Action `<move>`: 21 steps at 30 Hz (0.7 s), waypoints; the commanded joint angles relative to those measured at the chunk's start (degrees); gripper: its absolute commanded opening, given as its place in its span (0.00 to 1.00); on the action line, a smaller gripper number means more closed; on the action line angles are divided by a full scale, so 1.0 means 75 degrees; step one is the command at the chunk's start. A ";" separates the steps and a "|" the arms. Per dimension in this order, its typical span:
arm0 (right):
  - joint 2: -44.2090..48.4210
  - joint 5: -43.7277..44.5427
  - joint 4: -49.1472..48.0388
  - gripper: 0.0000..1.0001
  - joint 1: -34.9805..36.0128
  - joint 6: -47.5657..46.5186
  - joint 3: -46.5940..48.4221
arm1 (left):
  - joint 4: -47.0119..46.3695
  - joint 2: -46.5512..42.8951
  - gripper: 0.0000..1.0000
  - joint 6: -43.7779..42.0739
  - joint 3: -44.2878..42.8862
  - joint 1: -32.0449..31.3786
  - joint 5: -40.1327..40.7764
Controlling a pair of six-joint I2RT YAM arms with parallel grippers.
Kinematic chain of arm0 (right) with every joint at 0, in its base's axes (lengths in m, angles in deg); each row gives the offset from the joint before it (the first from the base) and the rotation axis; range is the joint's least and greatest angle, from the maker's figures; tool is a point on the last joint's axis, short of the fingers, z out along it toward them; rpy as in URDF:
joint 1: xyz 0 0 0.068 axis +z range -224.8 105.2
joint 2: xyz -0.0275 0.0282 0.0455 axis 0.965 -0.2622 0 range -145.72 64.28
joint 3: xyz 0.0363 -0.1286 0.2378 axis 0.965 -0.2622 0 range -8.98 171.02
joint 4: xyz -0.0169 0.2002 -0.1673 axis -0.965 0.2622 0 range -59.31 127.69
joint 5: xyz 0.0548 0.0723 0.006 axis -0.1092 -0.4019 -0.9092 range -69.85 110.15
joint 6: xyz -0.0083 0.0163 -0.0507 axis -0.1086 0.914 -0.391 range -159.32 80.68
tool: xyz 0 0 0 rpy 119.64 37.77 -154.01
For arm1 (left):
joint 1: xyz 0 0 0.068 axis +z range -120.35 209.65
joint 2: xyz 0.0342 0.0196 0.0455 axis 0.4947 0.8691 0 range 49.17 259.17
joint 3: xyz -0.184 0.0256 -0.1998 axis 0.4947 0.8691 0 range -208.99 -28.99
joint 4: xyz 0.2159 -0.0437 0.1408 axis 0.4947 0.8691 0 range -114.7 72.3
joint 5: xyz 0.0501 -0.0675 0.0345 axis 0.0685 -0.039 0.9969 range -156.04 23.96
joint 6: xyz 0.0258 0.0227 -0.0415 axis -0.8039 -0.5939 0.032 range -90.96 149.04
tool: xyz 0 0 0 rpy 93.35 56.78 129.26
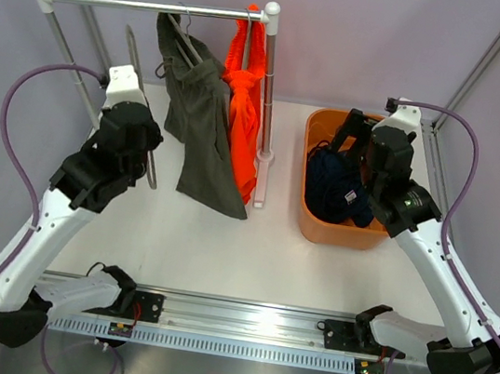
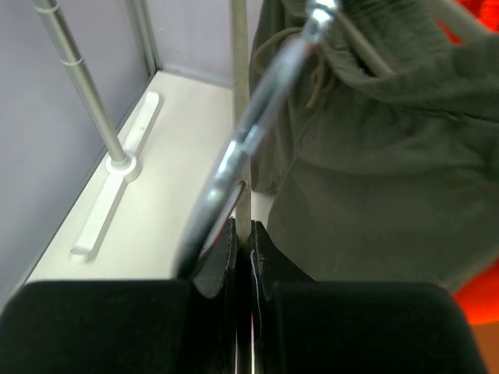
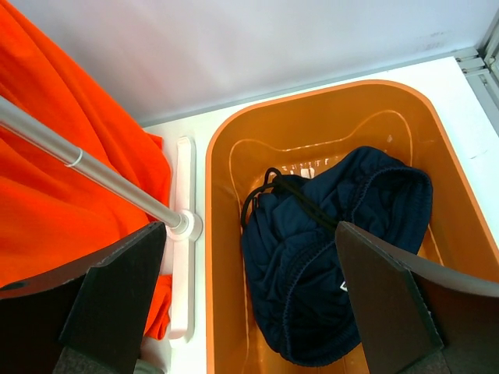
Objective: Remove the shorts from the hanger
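Observation:
The olive-grey shorts (image 1: 202, 133) hang from a hanger on the rail and fill the right of the left wrist view (image 2: 374, 171). The orange shorts (image 1: 246, 121) hang beside them against the right post, and also show in the right wrist view (image 3: 54, 179). The navy shorts (image 1: 335, 186) lie crumpled in the orange bin (image 3: 327, 265). My left gripper (image 1: 140, 133) is shut (image 2: 243, 234) on a thin rod of a bare metal hanger (image 2: 257, 125), just left of the olive shorts. My right gripper (image 1: 356, 137) is open and empty above the bin (image 3: 249, 230).
The rack's rail (image 1: 154, 8) runs across the back between two posts; the right post (image 1: 267, 86) and its white foot (image 3: 183, 257) stand between the orange shorts and the bin (image 1: 310, 224). The left post's foot (image 2: 117, 195) lies near the left wall.

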 commanded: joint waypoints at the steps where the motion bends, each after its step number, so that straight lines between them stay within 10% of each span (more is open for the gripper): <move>1: 0.0174 -0.0210 -0.0244 1.00 -0.0017 0.0065 -0.0046 | 0.0359 0.0272 0.00 0.0405 -0.0699 0.1084 -0.2094; 11: 0.0315 -0.0608 -0.0549 0.99 -0.0005 -0.0077 -0.0222 | 0.0102 0.1690 0.00 -0.0158 -0.2492 0.4378 -0.7059; 21: 0.0222 -0.1170 -0.0830 0.99 -0.0017 0.0017 -0.0305 | -0.0324 0.2850 0.00 -0.0579 -0.3614 0.5961 -0.9410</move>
